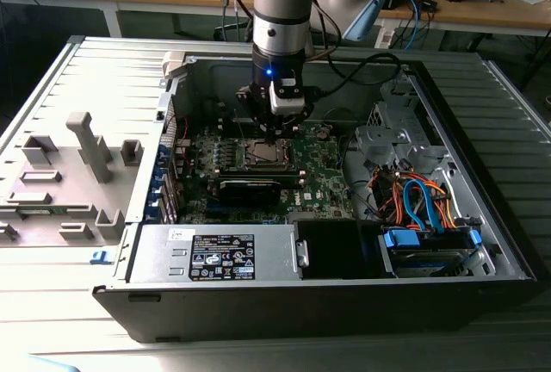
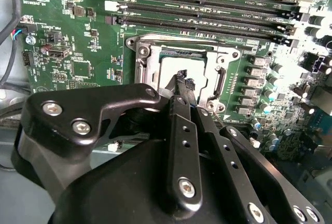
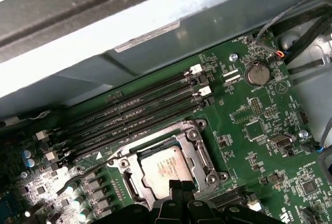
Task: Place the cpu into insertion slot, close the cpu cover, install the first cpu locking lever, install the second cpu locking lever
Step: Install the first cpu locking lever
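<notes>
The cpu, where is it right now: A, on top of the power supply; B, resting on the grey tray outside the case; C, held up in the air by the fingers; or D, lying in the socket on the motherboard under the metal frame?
D: in the first wrist view the cpu lies flat in the insertion slot, with the cpu cover framing it.

Computer case (image 1: pixel 482 174): lies open on the surface (image 1: pixel 52 303). Motherboard (image 1: pixel 323 174): inside the case. Insertion slot (image 1: pixel 267 155): on the motherboard, with the cpu (image 3: pixel 165 166) seated in it and the cpu cover (image 3: pixel 193 150) down around it. Memory slots (image 3: pixel 135 117): beside the slot. Gripper (image 1: pixel 277 131): directly above the slot. Power supply (image 1: pixel 215 256): along the case's near edge.
</notes>
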### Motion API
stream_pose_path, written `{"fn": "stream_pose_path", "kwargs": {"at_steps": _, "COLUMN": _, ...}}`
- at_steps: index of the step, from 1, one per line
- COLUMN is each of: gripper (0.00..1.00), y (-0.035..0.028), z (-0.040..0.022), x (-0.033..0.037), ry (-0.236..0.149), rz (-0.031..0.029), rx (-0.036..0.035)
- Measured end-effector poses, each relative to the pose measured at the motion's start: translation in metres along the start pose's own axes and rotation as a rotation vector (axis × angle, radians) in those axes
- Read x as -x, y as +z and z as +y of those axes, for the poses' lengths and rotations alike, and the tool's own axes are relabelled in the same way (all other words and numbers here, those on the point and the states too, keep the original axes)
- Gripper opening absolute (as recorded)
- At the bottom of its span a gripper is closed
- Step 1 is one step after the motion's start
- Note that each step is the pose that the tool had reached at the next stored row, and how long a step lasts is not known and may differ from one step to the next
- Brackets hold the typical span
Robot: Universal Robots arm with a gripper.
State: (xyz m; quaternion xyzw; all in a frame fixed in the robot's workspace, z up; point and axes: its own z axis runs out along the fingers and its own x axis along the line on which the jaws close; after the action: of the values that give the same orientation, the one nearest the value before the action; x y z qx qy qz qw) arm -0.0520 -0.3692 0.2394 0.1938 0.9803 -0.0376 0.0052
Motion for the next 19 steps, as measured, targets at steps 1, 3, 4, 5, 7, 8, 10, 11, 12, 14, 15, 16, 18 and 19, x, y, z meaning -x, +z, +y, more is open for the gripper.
{"fn": "stream_pose_path", "kwargs": {"at_steps": 1, "gripper": 0.11, "y": 0.0000, "z": 0.0000, "x": 0.0000, "ry": -0.004, "rz": -0.0002, "rx": 0.0001}}
{"fn": "stream_pose_path", "kwargs": {"at_steps": 3, "gripper": 0.11, "y": 0.0000, "z": 0.0000, "x": 0.0000, "ry": -0.016, "rz": -0.0011, "rx": 0.0005}}
{"fn": "stream_pose_path", "kwargs": {"at_steps": 4, "gripper": 0.11, "y": 0.0000, "z": 0.0000, "x": 0.0000, "ry": -0.022, "rz": -0.0015, "rx": 0.0007}}
{"fn": "stream_pose_path", "kwargs": {"at_steps": 5, "gripper": 0.11, "y": 0.0000, "z": 0.0000, "x": 0.0000, "ry": -0.028, "rz": -0.0019, "rx": 0.0009}}
{"fn": "stream_pose_path", "kwargs": {"at_steps": 7, "gripper": 0.11, "y": 0.0000, "z": 0.0000, "x": 0.0000, "ry": -0.050, "rz": -0.0030, "rx": 0.0025}}
{"fn": "stream_pose_path", "kwargs": {"at_steps": 8, "gripper": 0.11, "y": 0.0000, "z": 0.0000, "x": 0.0000, "ry": -0.057, "rz": -0.0034, "rx": 0.0030}}
{"fn": "stream_pose_path", "kwargs": {"at_steps": 10, "gripper": 0.11, "y": 0.0000, "z": 0.0000, "x": 0.0000, "ry": -0.082, "rz": -0.0048, "rx": 0.0046}}
{"fn": "stream_pose_path", "kwargs": {"at_steps": 11, "gripper": 0.11, "y": 0.0000, "z": 0.0000, "x": 0.0000, "ry": -0.091, "rz": -0.0052, "rx": 0.0055}}
{"fn": "stream_pose_path", "kwargs": {"at_steps": 12, "gripper": 0.11, "y": 0.0000, "z": 0.0000, "x": 0.0000, "ry": -0.100, "rz": -0.0056, "rx": 0.0062}}
{"fn": "stream_pose_path", "kwargs": {"at_steps": 14, "gripper": 0.11, "y": 0.0000, "z": 0.0000, "x": 0.0000, "ry": -0.117, "rz": -0.0064, "rx": 0.0079}}
{"fn": "stream_pose_path", "kwargs": {"at_steps": 15, "gripper": 0.11, "y": 0.0000, "z": 0.0000, "x": 0.0000, "ry": -0.125, "rz": -0.0068, "rx": 0.0087}}
{"fn": "stream_pose_path", "kwargs": {"at_steps": 16, "gripper": 0.11, "y": 0.0000, "z": 0.0000, "x": 0.0000, "ry": -0.134, "rz": -0.0072, "rx": 0.0094}}
{"fn": "stream_pose_path", "kwargs": {"at_steps": 18, "gripper": 0.11, "y": -0.0001, "z": -0.0001, "x": 0.0000, "ry": -0.152, "rz": -0.0076, "rx": 0.0122}}
{"fn": "stream_pose_path", "kwargs": {"at_steps": 19, "gripper": 0.11, "y": -0.0002, "z": -0.0001, "x": -0.0001, "ry": -0.157, "rz": -0.0057, "rx": 0.0191}}
